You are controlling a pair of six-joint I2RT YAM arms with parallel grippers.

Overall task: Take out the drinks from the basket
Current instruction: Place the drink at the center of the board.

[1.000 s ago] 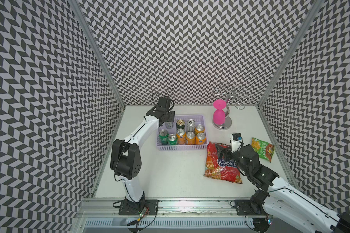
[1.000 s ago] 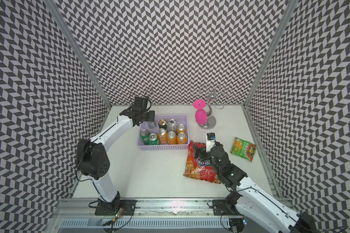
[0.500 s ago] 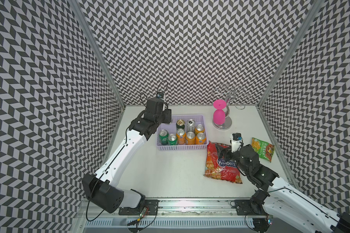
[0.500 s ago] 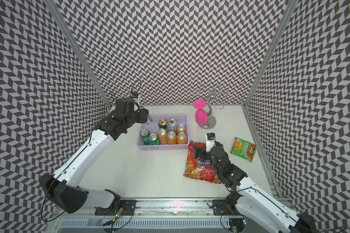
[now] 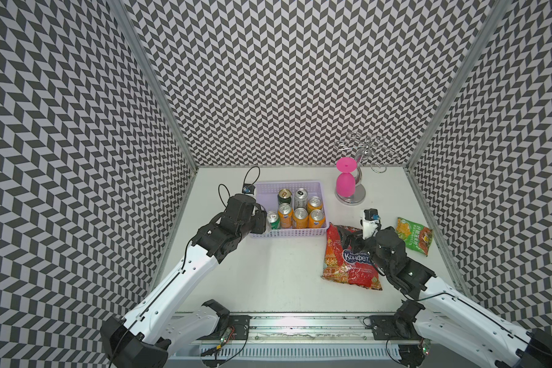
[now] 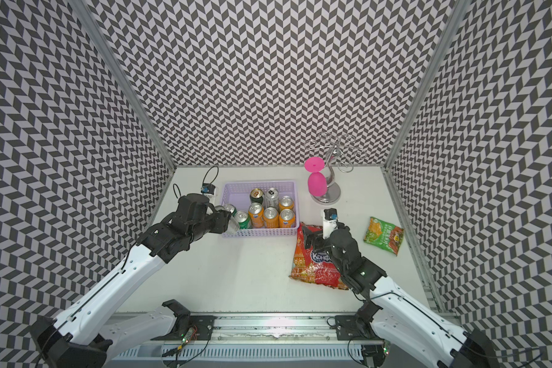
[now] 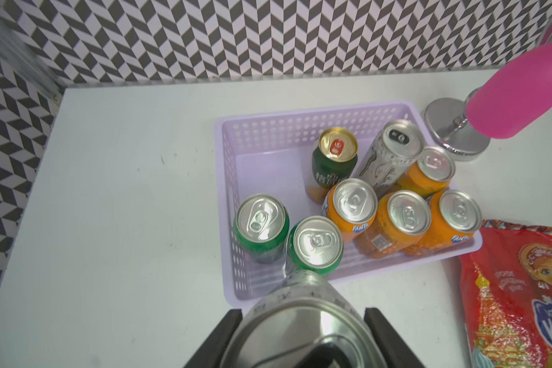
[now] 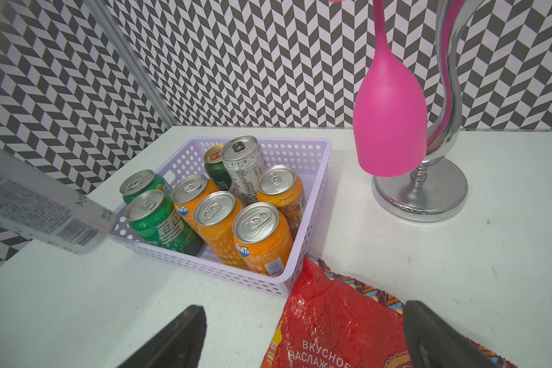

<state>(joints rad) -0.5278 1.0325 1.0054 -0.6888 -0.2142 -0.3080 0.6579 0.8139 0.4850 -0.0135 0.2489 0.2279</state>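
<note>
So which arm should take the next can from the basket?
Right, likely. The right tool is open and empty near the orange cans in the basket; the left tool is shut on a silver can.

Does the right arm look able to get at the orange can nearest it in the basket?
Probably yes: the right gripper hangs open over the red bag beside the basket; nothing covers that orange can.

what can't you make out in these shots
Held silver can: label blurred in both wrist views, cut off by picture edges.
Leftmost green can: hidden behind the left gripper in a top view.
Red bag: partly hidden by the right arm in both top views.
Green bag print: too small in top views.
</note>
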